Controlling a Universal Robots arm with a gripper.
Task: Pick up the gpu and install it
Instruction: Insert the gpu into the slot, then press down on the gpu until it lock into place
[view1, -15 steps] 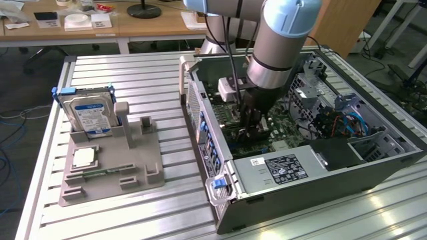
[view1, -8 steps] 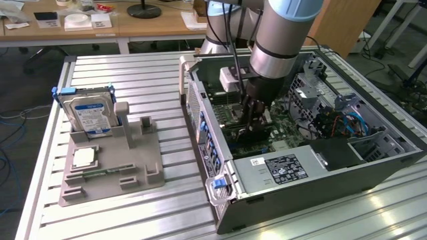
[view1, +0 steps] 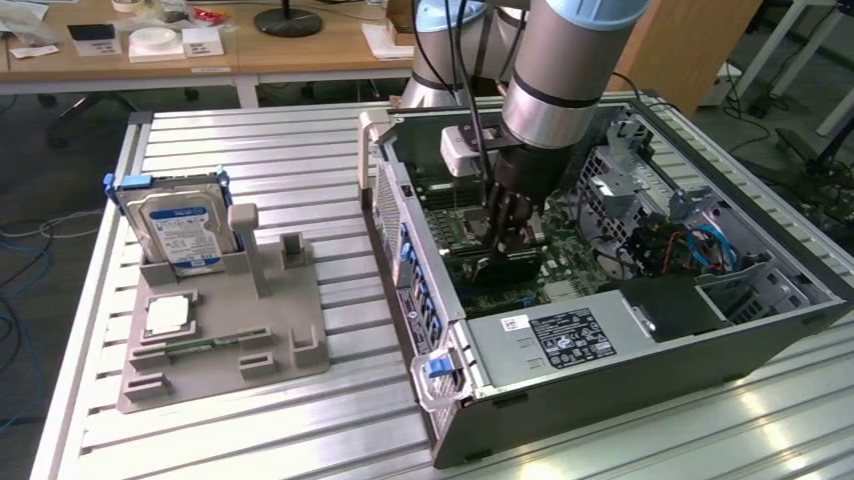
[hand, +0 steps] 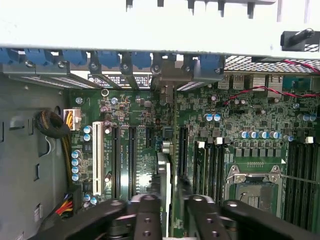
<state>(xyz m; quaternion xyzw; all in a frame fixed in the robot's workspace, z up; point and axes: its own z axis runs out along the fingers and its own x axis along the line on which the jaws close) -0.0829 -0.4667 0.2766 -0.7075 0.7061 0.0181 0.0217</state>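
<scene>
1 pincer (hand: 167, 210) reaches down into the open computer case (view1: 747, 330) on the bench (view1: 267, 150), its fingers (hand: 145, 215) closing edge-on around the gpu (hand: 164, 175). The card stands upright above the motherboard (hand: 240, 120) slots, apparently so its lower edge meets a slot squarely.

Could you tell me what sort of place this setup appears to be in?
Probably a robotics lab or workshop: an open computer case lies on a slatted metal bench, a grey parts fixture holds a hard drive, and wooden desks stand behind.
</scene>
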